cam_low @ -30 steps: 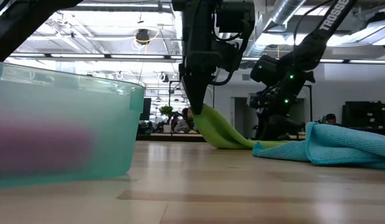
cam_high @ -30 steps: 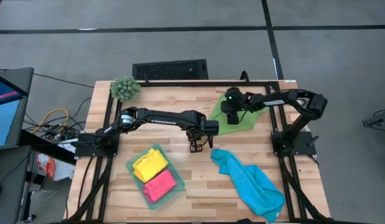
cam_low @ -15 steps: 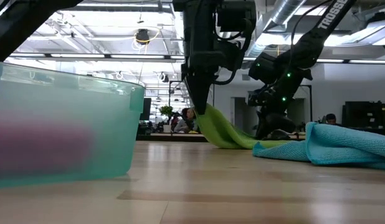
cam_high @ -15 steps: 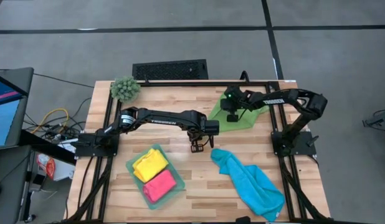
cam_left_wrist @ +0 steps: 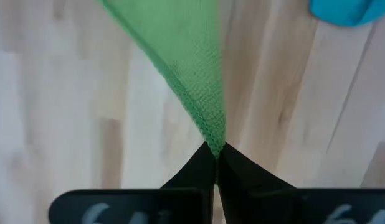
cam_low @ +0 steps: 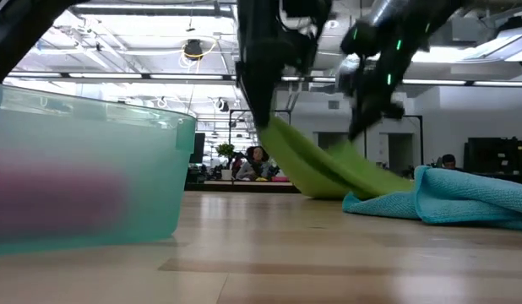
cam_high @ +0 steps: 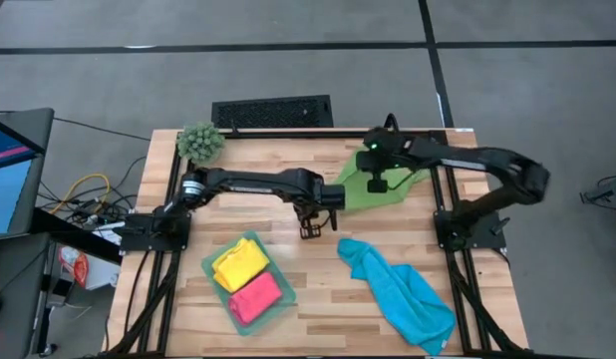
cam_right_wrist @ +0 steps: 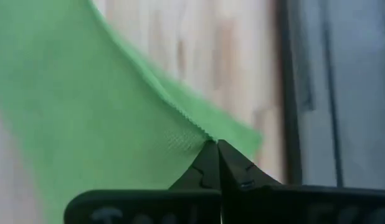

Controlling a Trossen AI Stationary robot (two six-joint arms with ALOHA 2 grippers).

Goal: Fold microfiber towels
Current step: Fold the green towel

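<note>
The leaf green towel (cam_high: 356, 191) lies at the table's far right, raised at two points. My left gripper (cam_high: 326, 207) is shut on its pointed corner, and my right gripper (cam_high: 376, 181) is shut on its edge. In the low view the cloth (cam_low: 328, 173) sags between the two holds, and its lower part rests on the table. The bright blue towel (cam_high: 400, 291) lies crumpled at the near right. The yellow towel (cam_high: 239, 263) and the pink towel (cam_high: 256, 296) lie folded in the teal tray (cam_high: 210, 267). My left gripper pinches the green towel's pointed corner (cam_left_wrist: 212, 138) between its two fingertips, coming steeply from above. The corner is lifted clear, and the cloth runs away from it in a stretched, narrowing strip. One layer or several, I cannot tell. My right gripper pinches the green towel at its hemmed edge (cam_right_wrist: 204, 137) between its fingertips, slanting down from the right. That edge is lifted off the table, and the cloth slopes down from it toward the wood.
A spiky green plant ball (cam_high: 200, 143) sits at the far left corner. A dark grate (cam_high: 272, 111) lies beyond the far edge. Black frame rails (cam_high: 440, 189) run along the table's sides. Bare wood lies between the tray and the blue towel.
My right gripper has shut on the green towel's edge and gone up, pulling that part of the cloth off the table. My left gripper has gone up a little with its corner. The towel now hangs between both holds, higher than before.
</note>
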